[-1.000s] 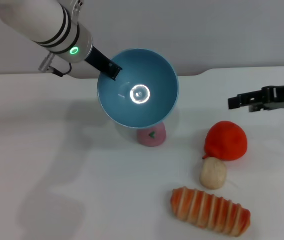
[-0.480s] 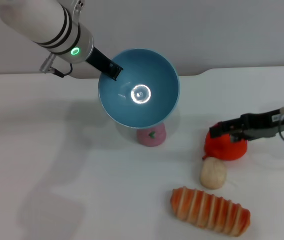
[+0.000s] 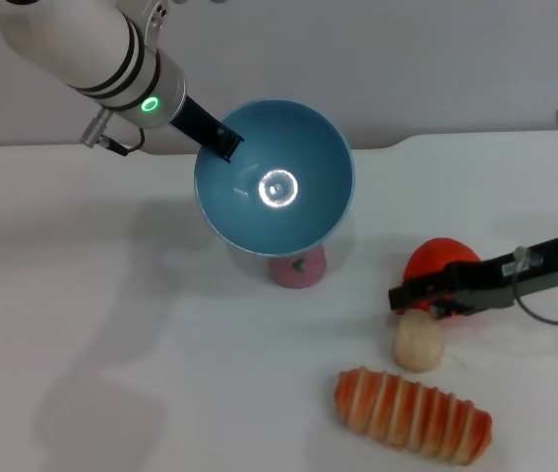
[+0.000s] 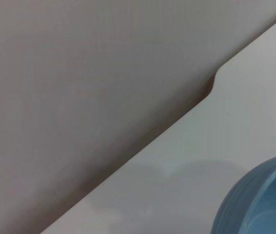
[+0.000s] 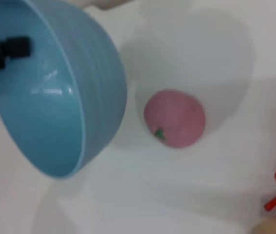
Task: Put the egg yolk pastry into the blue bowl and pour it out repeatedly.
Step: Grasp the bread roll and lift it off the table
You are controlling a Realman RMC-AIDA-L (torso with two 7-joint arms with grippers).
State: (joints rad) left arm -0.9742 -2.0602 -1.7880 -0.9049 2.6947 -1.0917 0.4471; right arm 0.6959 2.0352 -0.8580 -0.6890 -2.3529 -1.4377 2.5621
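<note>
The blue bowl hangs tilted above the table, its empty glossy inside facing me. My left gripper is shut on its far-left rim; the bowl also shows in the left wrist view and the right wrist view. The egg yolk pastry, a pale beige lump, lies on the table at the front right, just below the red fruit. My right gripper reaches in from the right, low across the fruit's front, its tips just above the pastry, open and empty.
A pink ball with a green mark sits on the table under the bowl and shows in the right wrist view. A long orange-striped bread loaf lies in front of the pastry. The table's back edge meets a grey wall.
My right gripper has moved from the far right, down and leftward, across the red fruit to just above the pastry. The bowl and left arm have barely moved.
</note>
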